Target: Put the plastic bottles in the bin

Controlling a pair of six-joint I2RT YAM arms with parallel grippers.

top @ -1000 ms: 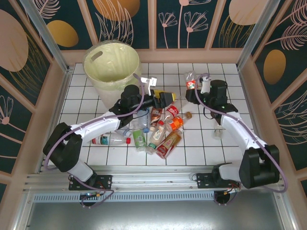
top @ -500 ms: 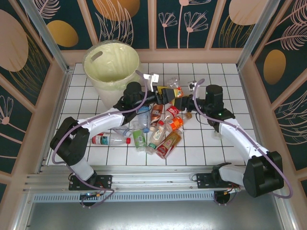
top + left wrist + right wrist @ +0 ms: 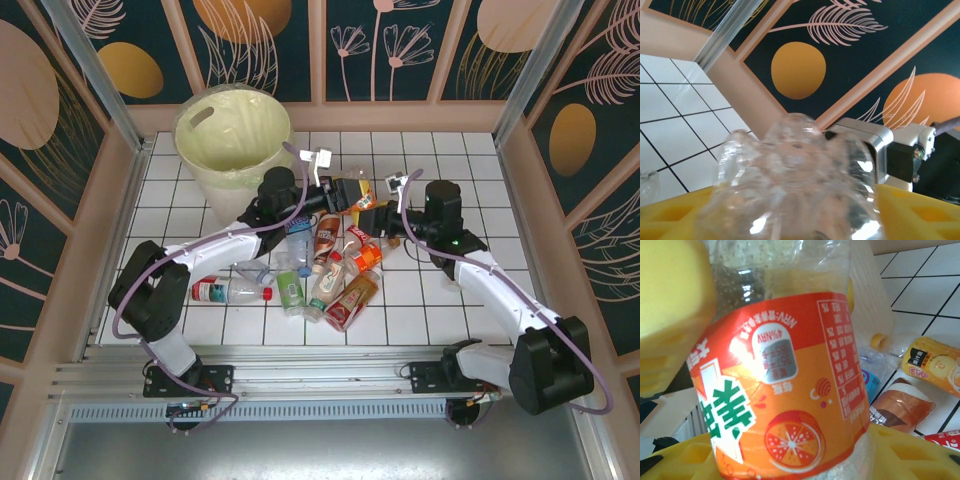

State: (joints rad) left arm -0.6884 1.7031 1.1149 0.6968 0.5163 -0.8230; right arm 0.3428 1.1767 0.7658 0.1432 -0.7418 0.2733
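Orange-labelled bottle (image 3: 785, 390) held mid-air above bottle pile (image 3: 330, 275), well apart from bin (image 3: 205, 180). Clamped round label by right gripper (image 3: 780, 380); clear base pinched by left gripper (image 3: 790, 215). Likely handover, for reaching bin at far left.

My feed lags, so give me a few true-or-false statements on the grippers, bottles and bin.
1. The right gripper grips an orange-label bottle. True.
2. The bin lies tipped over. False: it stands upright at the far left.
3. The grippers are far apart. False: the left gripper meets the right at that bottle.
4. A pile of bottles lies below them. True.
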